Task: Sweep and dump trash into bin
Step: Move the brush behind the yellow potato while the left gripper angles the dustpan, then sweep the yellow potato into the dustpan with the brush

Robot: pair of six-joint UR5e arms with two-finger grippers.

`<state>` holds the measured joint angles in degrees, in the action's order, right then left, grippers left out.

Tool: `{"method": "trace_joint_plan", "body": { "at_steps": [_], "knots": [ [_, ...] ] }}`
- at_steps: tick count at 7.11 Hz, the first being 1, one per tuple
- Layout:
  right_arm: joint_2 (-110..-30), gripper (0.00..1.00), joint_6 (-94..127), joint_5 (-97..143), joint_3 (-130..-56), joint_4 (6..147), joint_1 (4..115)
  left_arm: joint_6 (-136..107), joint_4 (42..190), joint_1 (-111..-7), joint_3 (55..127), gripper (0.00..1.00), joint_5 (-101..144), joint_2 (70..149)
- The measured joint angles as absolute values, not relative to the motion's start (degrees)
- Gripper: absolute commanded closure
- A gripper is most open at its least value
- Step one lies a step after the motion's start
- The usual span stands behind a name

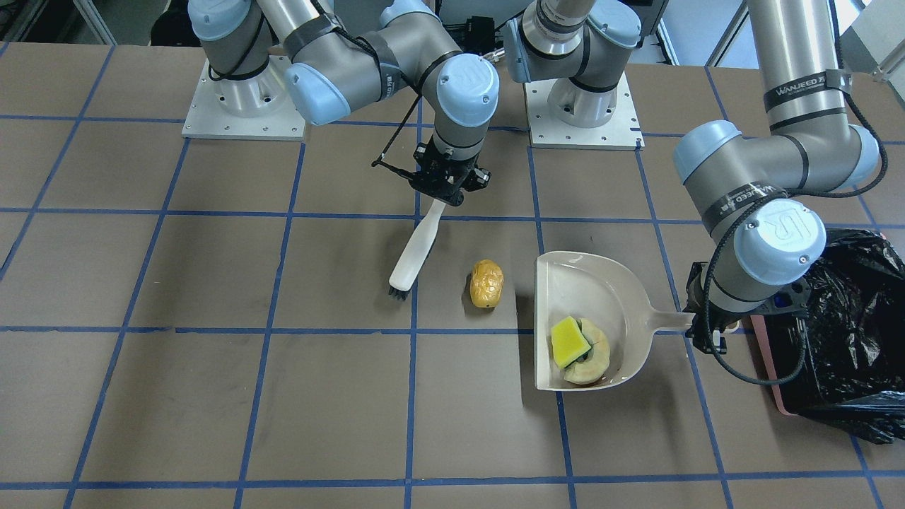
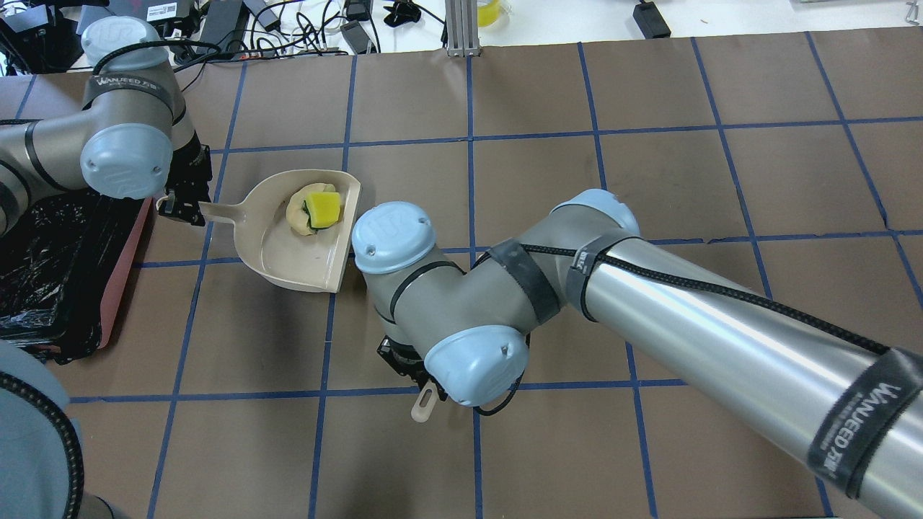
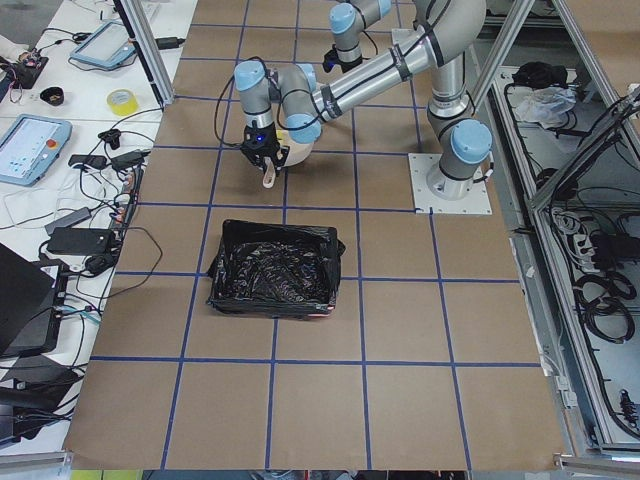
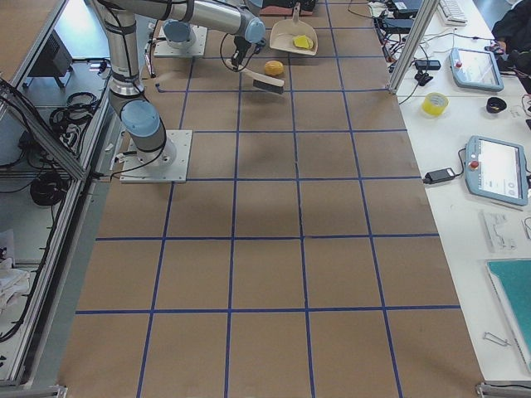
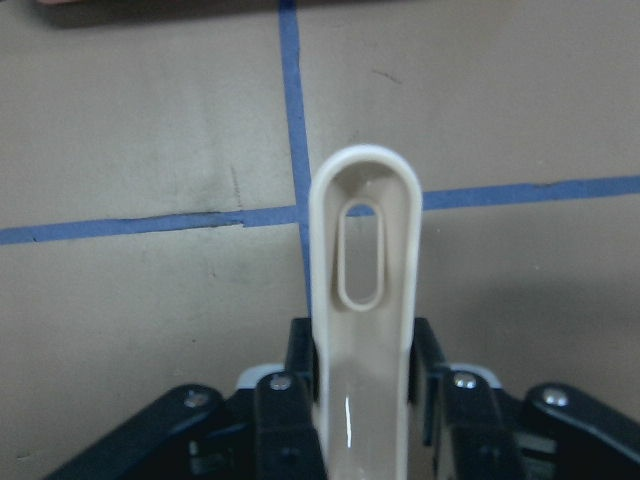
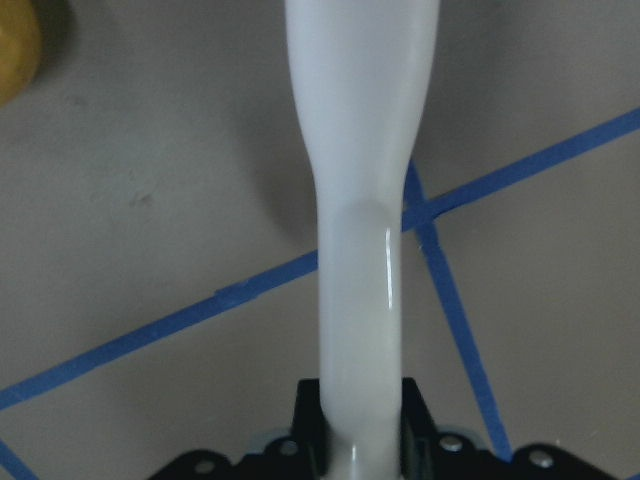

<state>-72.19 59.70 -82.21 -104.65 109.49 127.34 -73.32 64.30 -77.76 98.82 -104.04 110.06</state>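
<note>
The beige dustpan (image 1: 608, 293) is held above the table with the yellow-green wedge (image 1: 569, 341) resting on the pale curved rind (image 1: 594, 357) inside it. My left gripper (image 1: 700, 322) is shut on the dustpan handle (image 5: 362, 290). The golden-brown lump (image 1: 486, 283) lies on the table just outside the pan's open mouth. My right gripper (image 1: 444, 191) is shut on a white brush (image 1: 413, 251), whose black bristles hover above the table beside the lump, apart from it. The pink bin (image 1: 767, 364) with its black bag (image 1: 855, 325) stands right beside my left gripper. In the overhead view my right arm hides the lump.
The table is brown with blue tape grid lines (image 1: 410, 396). The two arm bases (image 1: 244, 106) stand at the robot's side of the table. In the overhead view the bin (image 2: 122, 281) is at the left edge and cables and gear (image 2: 288, 21) lie beyond the far edge.
</note>
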Motion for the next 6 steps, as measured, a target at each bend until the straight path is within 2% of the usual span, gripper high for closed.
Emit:
{"method": "trace_joint_plan", "body": {
  "at_steps": [2, 4, 6],
  "knots": [
    [-71.2, 0.97, 61.5, -81.5, -104.7, 111.4, 129.1, -74.0, 60.4, -77.6, 105.2, 1.0, -104.7, 106.9],
    [-70.5, 0.97, 61.7, -80.3, -104.4, 112.7, 129.6, -73.9, 49.0, -78.0, 113.2, 1.0, -107.9, 104.7],
    [-69.8, 0.97, 61.7, -79.8, -103.8, 113.3, 129.8, -74.5, 44.7, -78.6, 116.9, 1.0, -110.0, 102.2]
  ]
}}
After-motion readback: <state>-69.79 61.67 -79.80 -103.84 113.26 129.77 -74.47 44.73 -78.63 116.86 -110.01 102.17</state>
